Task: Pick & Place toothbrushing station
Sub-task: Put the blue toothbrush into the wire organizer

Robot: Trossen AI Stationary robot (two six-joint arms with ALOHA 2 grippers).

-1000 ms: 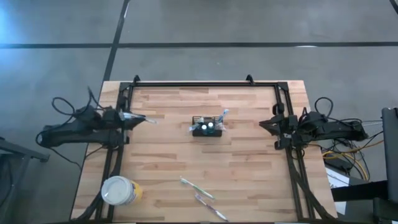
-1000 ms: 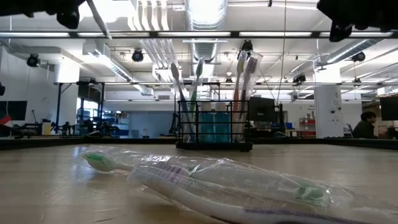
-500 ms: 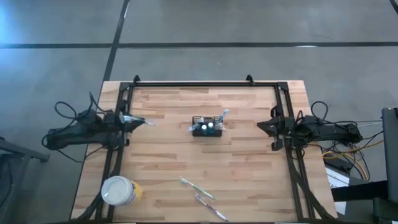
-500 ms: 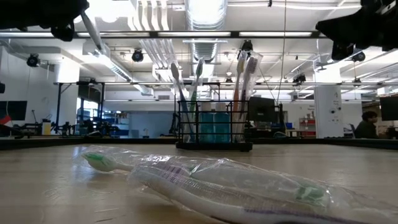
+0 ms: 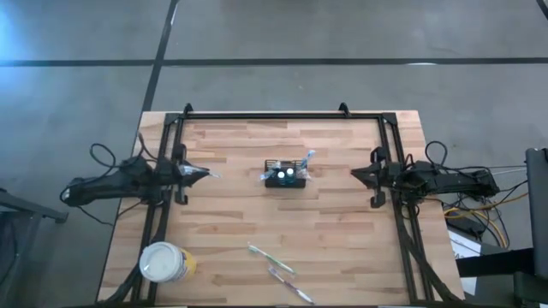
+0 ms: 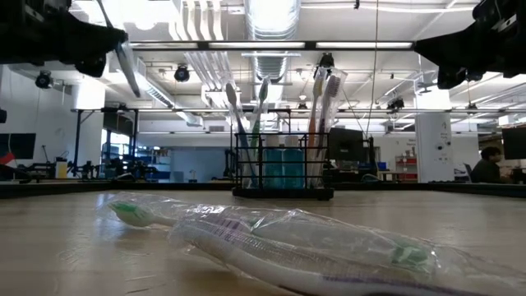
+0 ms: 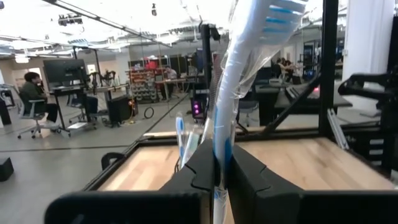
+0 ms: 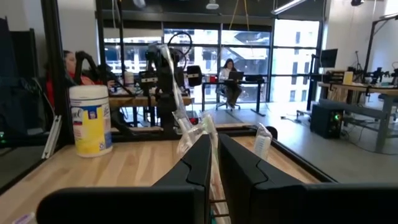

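Two sets of fingers, both narrow: left gripper pinching a wrapped blue toothbrush at the tabletop's left edge, right gripper closed and empty-looking at the right edge. Between them, mid-tabletop, well apart from both: toothbrushing station, upright, brushes inside. Nearer the front edge: two wrapped toothbrushes, round white-lidded wipes canister.
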